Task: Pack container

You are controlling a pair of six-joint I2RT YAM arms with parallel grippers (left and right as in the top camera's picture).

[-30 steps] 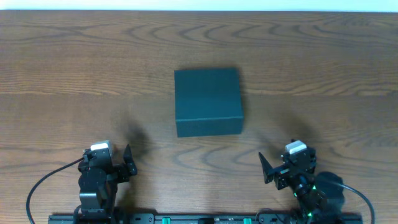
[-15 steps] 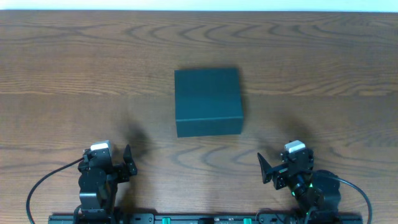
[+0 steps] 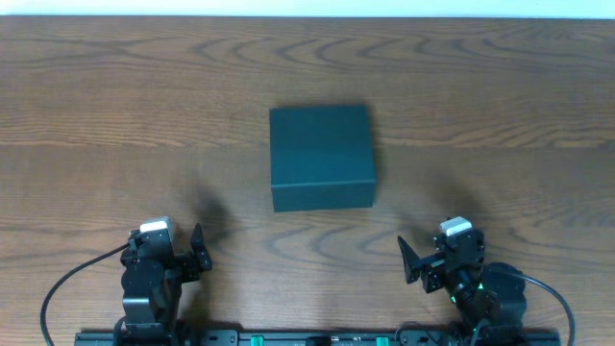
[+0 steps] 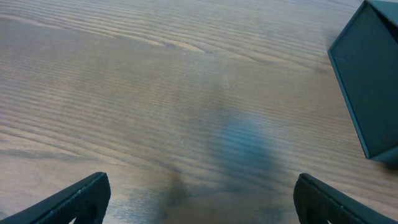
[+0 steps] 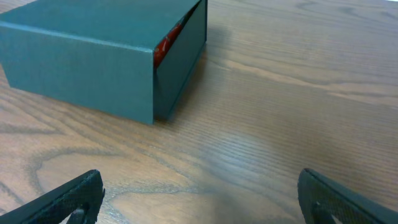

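The container (image 3: pixel 320 156) is a dark teal-black square box with its lid down, in the middle of the wooden table. It also shows at the top left of the right wrist view (image 5: pixel 106 53), where something red shows through a gap at its side, and at the right edge of the left wrist view (image 4: pixel 372 74). My left gripper (image 3: pixel 197 252) (image 4: pixel 200 199) is open and empty near the front left. My right gripper (image 3: pixel 411 259) (image 5: pixel 202 196) is open and empty near the front right. Both are well short of the box.
The wooden table (image 3: pixel 115 115) runs wide around the box. A black rail (image 3: pixel 317 338) with the arm bases lies along the front edge. A pale strip marks the far edge at the top.
The right arm has barely moved. The left arm and the box have not moved.
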